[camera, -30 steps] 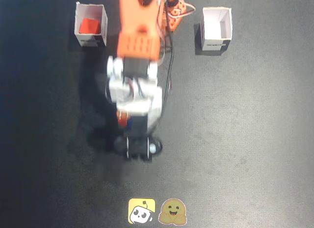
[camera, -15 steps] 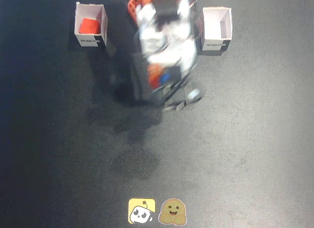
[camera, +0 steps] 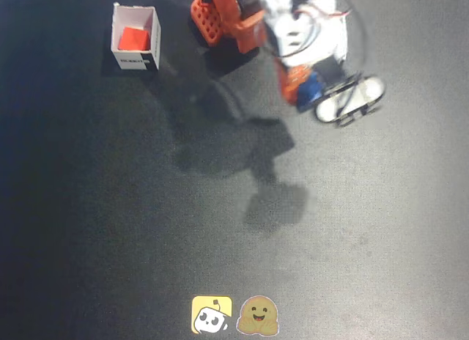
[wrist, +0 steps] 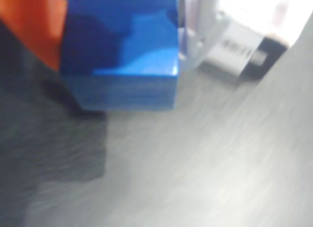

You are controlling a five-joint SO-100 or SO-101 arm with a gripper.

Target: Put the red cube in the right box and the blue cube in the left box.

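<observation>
Fixed view: the gripper hangs above the desk's far right area, clamped on the blue cube; the red cube sits in the white box near the far left corner. Wrist view: blue cube pinched up close, a second white box just beyond.

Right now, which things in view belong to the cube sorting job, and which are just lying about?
Part of the job:
- blue cube, clamped in the gripper
- red cube, lying inside the white box on the fixed view's left
- second white box, seen in the wrist view

Just lying about:
- two cartoon stickers at the mat's bottom edge
</observation>
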